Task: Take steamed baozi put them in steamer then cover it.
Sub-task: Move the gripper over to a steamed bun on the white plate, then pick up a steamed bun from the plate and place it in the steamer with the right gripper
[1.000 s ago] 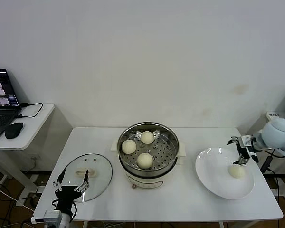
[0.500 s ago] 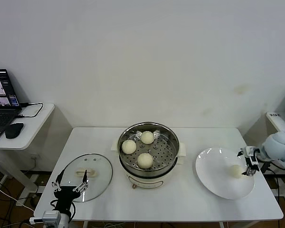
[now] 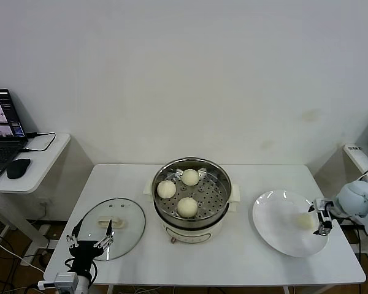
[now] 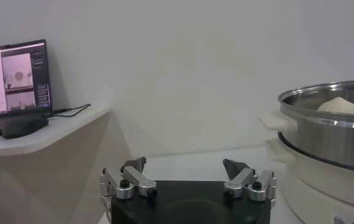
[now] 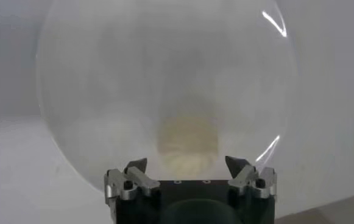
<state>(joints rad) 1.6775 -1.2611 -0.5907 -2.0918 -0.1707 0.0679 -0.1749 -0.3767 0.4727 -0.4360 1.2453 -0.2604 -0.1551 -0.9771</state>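
Observation:
Three baozi (image 3: 187, 206) lie on the perforated tray of the steel steamer (image 3: 224, 177) at the table's middle. A fourth baozi (image 3: 304, 221) lies on the white plate (image 3: 276, 226) at the right; in the right wrist view it (image 5: 187, 139) sits just ahead of the jaws. My right gripper (image 3: 322, 219) is open beside this baozi at the plate's right edge, not touching it; it also shows in its own view (image 5: 187, 167). The glass cover (image 3: 126, 217) lies flat on the table at the left. My left gripper (image 3: 89, 236) is open and empty at the cover's near edge.
A side desk (image 3: 43, 156) with a laptop (image 3: 1, 125) and a mouse (image 3: 17, 167) stands at the far left. The left wrist view shows the steamer's rim (image 4: 323, 112) with a baozi (image 4: 340, 105) above it. The table's front edge runs close below both grippers.
My right gripper has moved down and to the right, from over the plate to its right edge beside the baozi. The left arm has barely moved.

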